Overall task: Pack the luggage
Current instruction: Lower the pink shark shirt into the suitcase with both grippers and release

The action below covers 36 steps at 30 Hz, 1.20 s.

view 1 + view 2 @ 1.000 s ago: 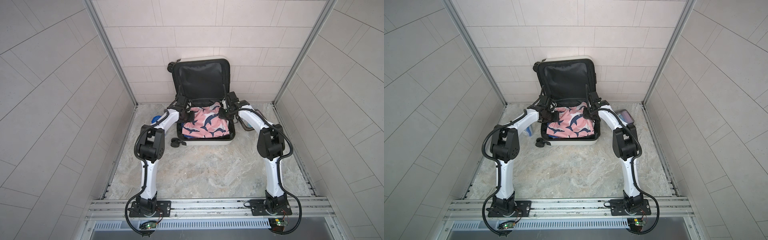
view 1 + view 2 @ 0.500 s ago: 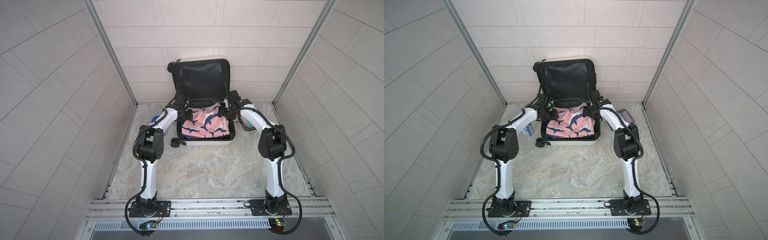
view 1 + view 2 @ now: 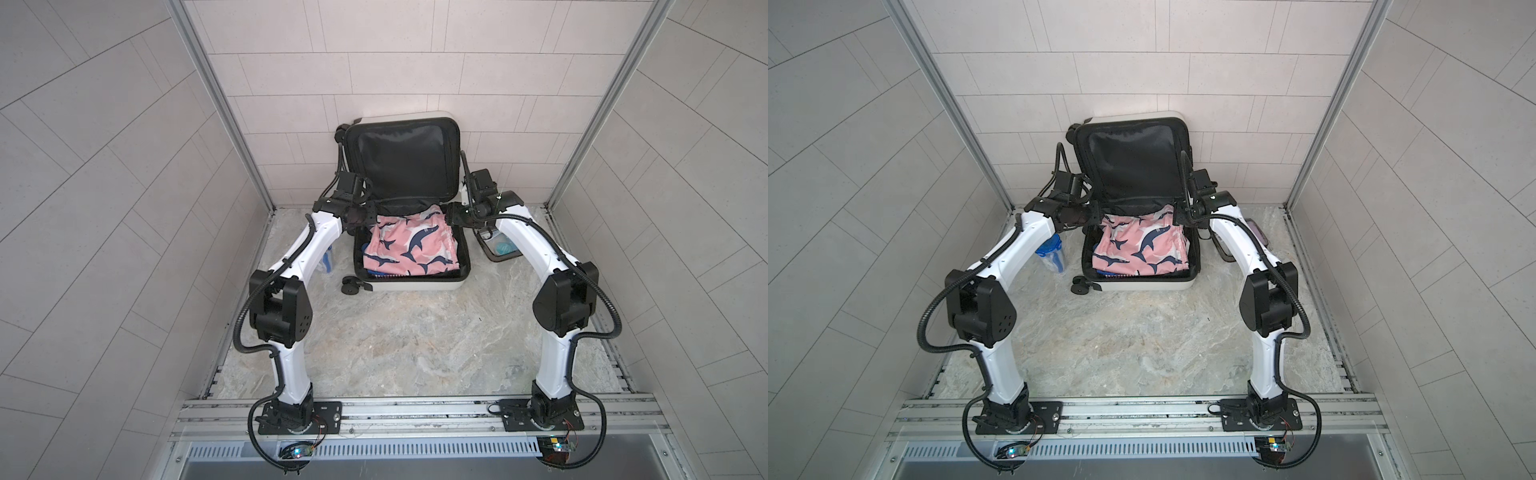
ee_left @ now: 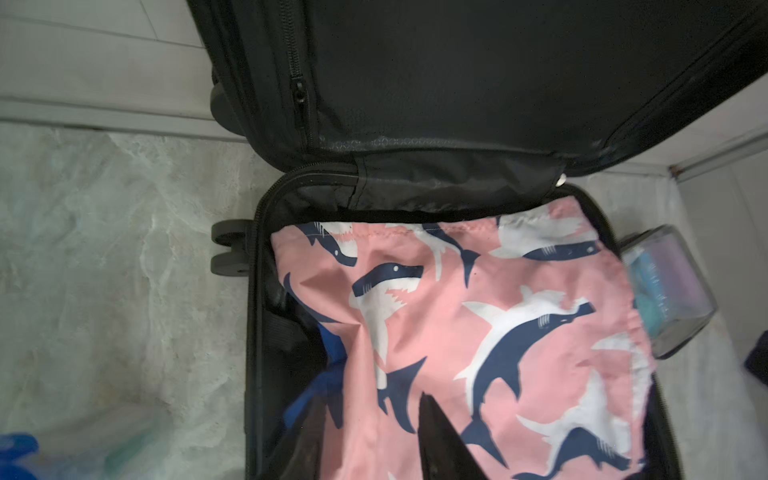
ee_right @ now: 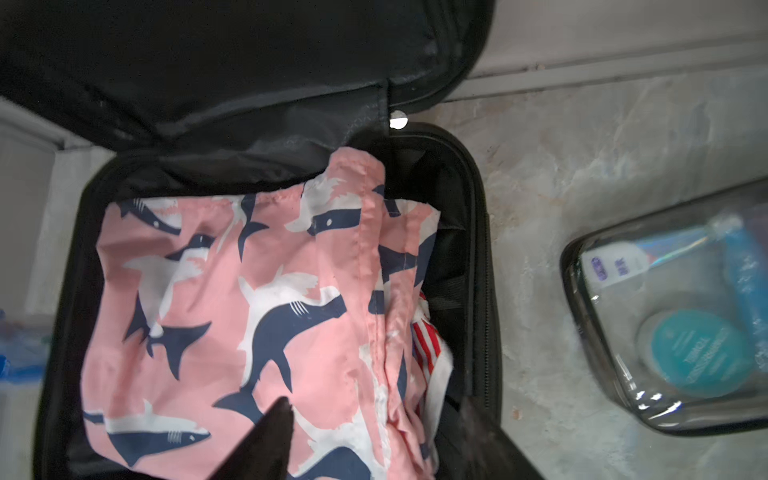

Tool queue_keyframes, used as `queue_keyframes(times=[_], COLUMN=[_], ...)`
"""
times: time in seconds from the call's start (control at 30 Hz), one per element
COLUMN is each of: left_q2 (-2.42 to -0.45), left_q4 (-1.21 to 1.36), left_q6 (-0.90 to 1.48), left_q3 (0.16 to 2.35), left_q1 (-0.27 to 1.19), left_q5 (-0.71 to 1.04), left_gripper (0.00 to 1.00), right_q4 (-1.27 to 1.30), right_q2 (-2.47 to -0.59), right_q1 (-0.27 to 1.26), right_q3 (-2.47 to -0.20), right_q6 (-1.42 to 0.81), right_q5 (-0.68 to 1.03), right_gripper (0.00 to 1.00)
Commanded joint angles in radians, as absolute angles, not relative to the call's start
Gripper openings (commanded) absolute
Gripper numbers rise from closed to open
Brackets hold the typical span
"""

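Here, luggage lid raised, pink shark shorts inside; clear pouch beside

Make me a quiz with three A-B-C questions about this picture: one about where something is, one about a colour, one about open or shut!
1. Where is the pouch compared with the suitcase?
A) inside it
B) beside it, on the floor
C) under it

2. What colour are the shorts mostly?
A) pink
B) green
C) yellow

3. How is the lid?
A) zipped shut
B) open, standing up
C) flat on the floor

Answers:
1. B, the pouch lies on the floor next to the suitcase's side.
2. A, pink fills most of the shorts.
3. B, the lid stands upright behind the packed half.
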<state>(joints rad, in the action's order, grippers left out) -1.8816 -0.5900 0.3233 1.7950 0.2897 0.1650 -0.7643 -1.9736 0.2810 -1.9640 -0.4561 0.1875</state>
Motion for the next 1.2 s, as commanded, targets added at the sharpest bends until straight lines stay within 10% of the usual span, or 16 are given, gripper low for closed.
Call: queue_keyframes(times=[0.0, 0.27, 0.77, 0.93, 1.17], left_q2=[-1.851, -1.938, -2.127, -2.14, -2.005], left_q4=[-0.541, -0.451, -0.54, -0.592, -0.624], left_q6=[0.352, 0.398, 0.396, 0.359, 0.324], left_q3=[1.717, 1.63, 1.696, 1.745, 1.764], left_q1=[0.323, 0.332, 0.308, 0.306, 0.308], left_q5=[0.234, 0.272, 0.232, 0.236, 0.21], left_gripper=[0.27, 0.07, 0.0, 0.0, 0.14], right_q4=[-0.748, -0.744, -0.762, -0.771, -0.783], right_q2=[-1.958, -2.064, -2.2, -2.165, -2.023], right_q1=[0.31, 0.321, 0.281, 0.281, 0.276], right_q3=[-1.955, -1.96, -1.974, -1.976, -1.972], right_q6=[-0.451, -0.468, -0.481, -0.473, -0.449], right_q5=[0.232, 0.246, 0.178, 0.193, 0.205], right_gripper=[0.42, 0.16, 0.02, 0.08, 0.4])
